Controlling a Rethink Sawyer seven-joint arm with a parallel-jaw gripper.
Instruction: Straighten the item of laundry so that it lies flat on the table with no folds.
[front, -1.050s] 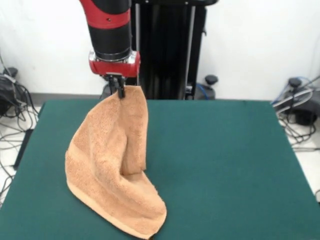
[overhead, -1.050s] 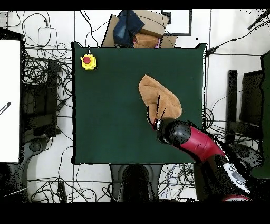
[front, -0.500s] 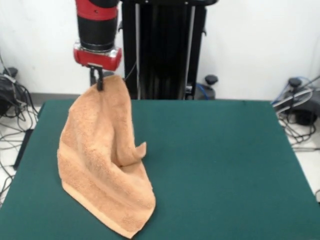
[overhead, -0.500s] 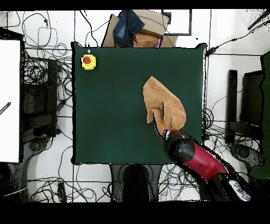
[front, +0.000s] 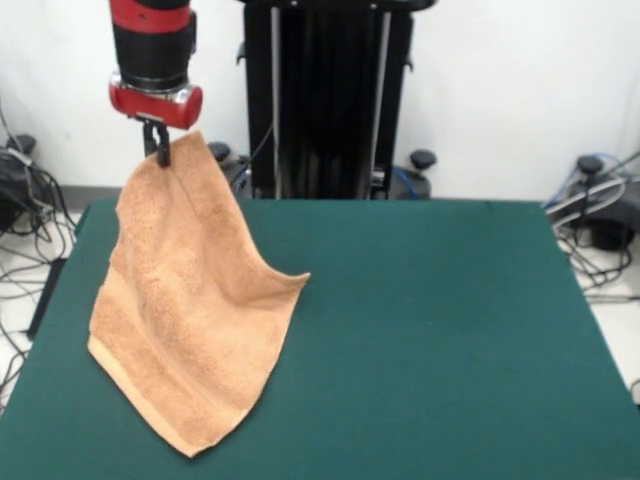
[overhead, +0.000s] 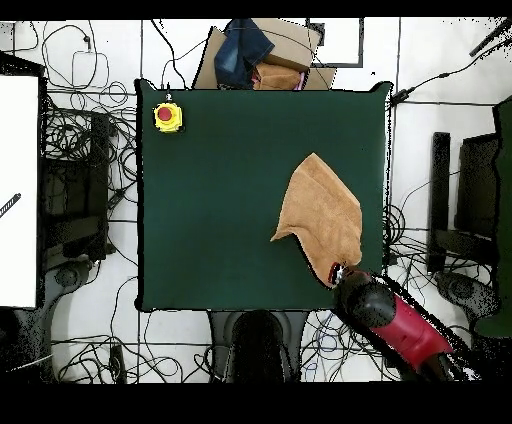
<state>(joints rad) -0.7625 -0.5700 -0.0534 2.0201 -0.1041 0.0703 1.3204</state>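
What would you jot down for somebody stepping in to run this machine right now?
Gripper: jaws shut on one corner of the towel, held high by the table's corner.
Towel: hangs stretched from that corner; its lower part lies on the green top, one side curling up in a loose flap.
Done: the towel is picked up by a corner and mostly opened out.
Left: lay it down flat, smooth the curled flap, let go.
Also there: a yellow box with a red button at another corner, well away from the towel.
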